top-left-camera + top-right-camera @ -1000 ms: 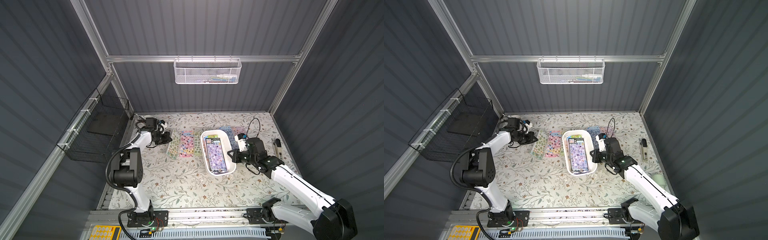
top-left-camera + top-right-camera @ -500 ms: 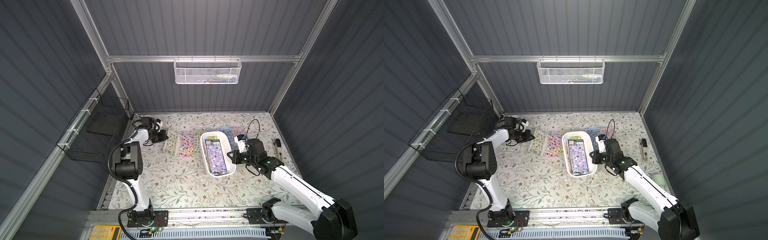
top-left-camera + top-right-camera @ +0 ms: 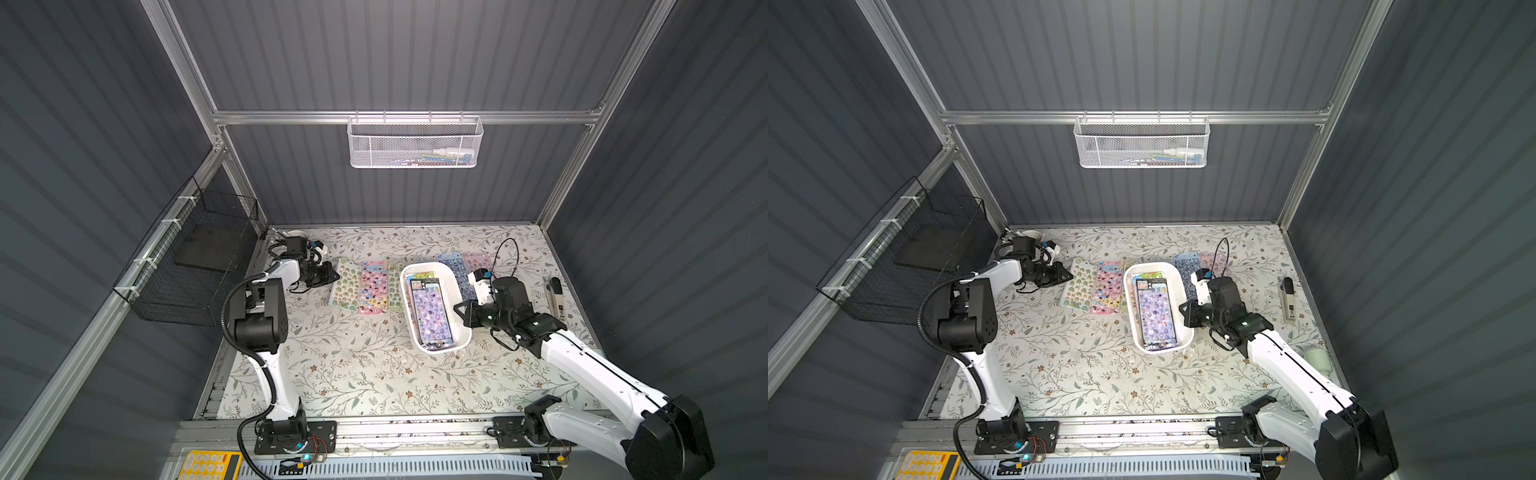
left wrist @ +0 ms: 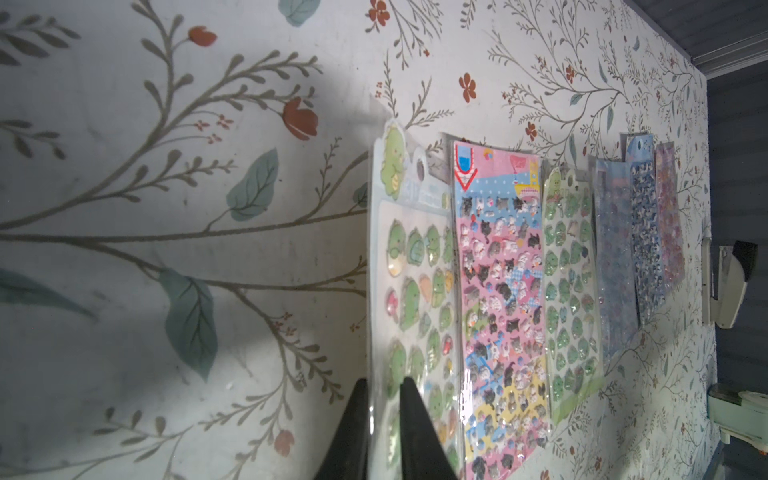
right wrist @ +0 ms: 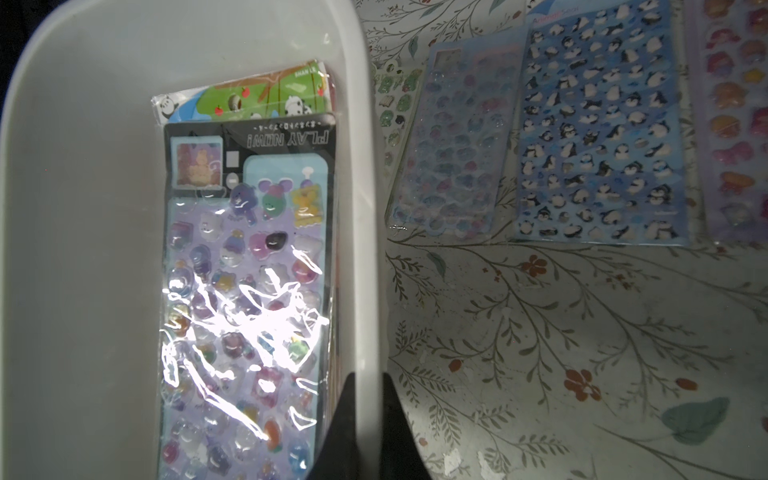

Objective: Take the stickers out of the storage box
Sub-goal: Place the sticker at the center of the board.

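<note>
Sheets of stickers (image 3: 430,311) lie stacked in the white storage box (image 5: 83,249) at centre-right of both top views, a purple sheet (image 5: 245,291) uppermost and a panda-print one poking out beneath its far end. Others lie flat on the floral worktop (image 3: 353,374), three to the box's left and more at its upper right. The right tool (image 5: 369,378) is clamped on the box's right-hand wall, apparently steadying it. The left tool (image 4: 383,386), at upper left, stands a crack apart astride the edge of a green sheet (image 4: 415,291), its hold looking loose. The sheets look light, limp and slick in their glossy wrap, likely to bow or slip. The overhanging short end or a long edge seems the best purchase. The box wall crowds the stack's right side, and the laid-out sheets hem the box in. A black-and-white device (image 3: 556,299) lies at far right, with a mesh basket (image 3: 415,143) and a wire basket (image 3: 195,266) on the walls.
</note>
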Controlling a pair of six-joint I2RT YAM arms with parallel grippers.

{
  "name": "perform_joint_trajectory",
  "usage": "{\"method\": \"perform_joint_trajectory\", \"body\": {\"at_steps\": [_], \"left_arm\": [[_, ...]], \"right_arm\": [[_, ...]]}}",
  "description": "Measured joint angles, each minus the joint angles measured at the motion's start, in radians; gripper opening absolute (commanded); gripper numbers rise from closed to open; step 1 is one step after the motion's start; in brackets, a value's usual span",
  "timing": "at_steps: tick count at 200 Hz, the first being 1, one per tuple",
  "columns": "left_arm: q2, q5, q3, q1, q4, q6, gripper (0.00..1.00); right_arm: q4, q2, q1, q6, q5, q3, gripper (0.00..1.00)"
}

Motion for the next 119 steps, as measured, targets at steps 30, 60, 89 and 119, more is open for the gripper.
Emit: {"method": "perform_joint_trajectory", "body": {"at_steps": [30,60,89,119], "left_arm": [[0.000,-0.019,-0.005,0.000,0.000,-0.001,0.32],[-0.013,-0.056,-0.014,0.002,-0.006,0.000,0.39],[-0.093,-0.083,-0.037,0.010,-0.008,-0.018,0.45],[-0.236,-0.074,-0.039,0.013,0.018,-0.091,0.45]], "right_arm": [[0.000,0.000,0.000,0.000,0.000,0.000,0.09],[-0.001,0.000,0.000,0.000,0.001,0.000,0.10],[-0.005,0.001,0.000,0.000,0.006,0.001,0.10],[-0.027,0.018,0.000,0.000,0.026,0.009,0.09]]}}
